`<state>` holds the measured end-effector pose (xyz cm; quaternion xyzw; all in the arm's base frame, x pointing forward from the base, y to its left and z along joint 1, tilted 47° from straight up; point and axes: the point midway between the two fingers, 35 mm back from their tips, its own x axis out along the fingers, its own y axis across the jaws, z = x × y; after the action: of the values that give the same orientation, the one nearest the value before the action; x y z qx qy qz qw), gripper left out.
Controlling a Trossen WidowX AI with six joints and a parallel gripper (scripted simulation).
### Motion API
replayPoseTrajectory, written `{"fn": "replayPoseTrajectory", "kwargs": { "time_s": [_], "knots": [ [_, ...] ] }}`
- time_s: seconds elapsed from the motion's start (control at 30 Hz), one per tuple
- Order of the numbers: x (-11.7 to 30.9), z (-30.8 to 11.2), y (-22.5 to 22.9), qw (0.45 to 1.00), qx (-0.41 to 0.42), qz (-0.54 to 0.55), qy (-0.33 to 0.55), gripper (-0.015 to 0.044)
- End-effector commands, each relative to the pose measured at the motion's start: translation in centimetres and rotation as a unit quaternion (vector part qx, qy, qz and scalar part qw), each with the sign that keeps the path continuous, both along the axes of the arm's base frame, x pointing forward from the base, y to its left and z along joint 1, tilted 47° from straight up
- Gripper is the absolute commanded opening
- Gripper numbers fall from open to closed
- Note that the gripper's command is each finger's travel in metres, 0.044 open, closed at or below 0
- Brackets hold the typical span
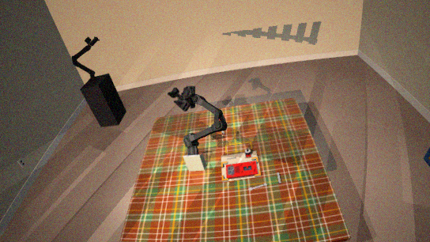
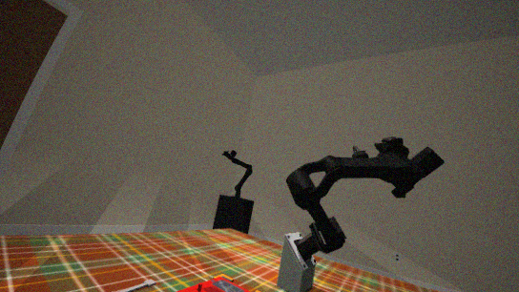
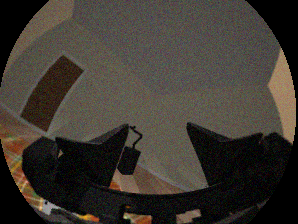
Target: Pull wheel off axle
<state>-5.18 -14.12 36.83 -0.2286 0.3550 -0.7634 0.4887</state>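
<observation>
Wheel (image 1: 248,152) at the edge of the board, gripper (image 1: 182,97) (image 2: 405,167) (image 3: 157,125) open and well away.
Small and dark, the wheel sits beside the red panel (image 1: 242,169) on the upright axle; the arm (image 1: 217,119) (image 2: 363,168) is raised, its fingers spread wide with nothing between them.
</observation>
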Motion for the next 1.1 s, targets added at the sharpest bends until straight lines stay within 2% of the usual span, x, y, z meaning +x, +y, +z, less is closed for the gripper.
{"fn": "replayPoseTrajectory", "kwargs": {
  "time_s": [0.0, 0.1, 0.3, 0.5, 0.8, 1.07],
  "knots": [
    [-0.1, 0.0, 0.0, 1.000, -0.001, -0.002, -0.002, 0.0374],
    [-1.4, 0.2, 0.6, 0.999, -0.012, -0.031, -0.025, 0.0300],
    [-6.7, 0.6, 4.3, 0.976, -0.076, -0.160, -0.125, 0.0300],
    [-10.9, 0.7, 10.2, 0.914, -0.172, -0.296, -0.219, 0.0300],
    [-12.8, -0.2, 21.2, 0.755, -0.348, -0.462, -0.310, 0.0300],
    [-9.6, -2.0, 31.1, 0.565, -0.513, -0.554, -0.332, 0.0300]
  ]
}}
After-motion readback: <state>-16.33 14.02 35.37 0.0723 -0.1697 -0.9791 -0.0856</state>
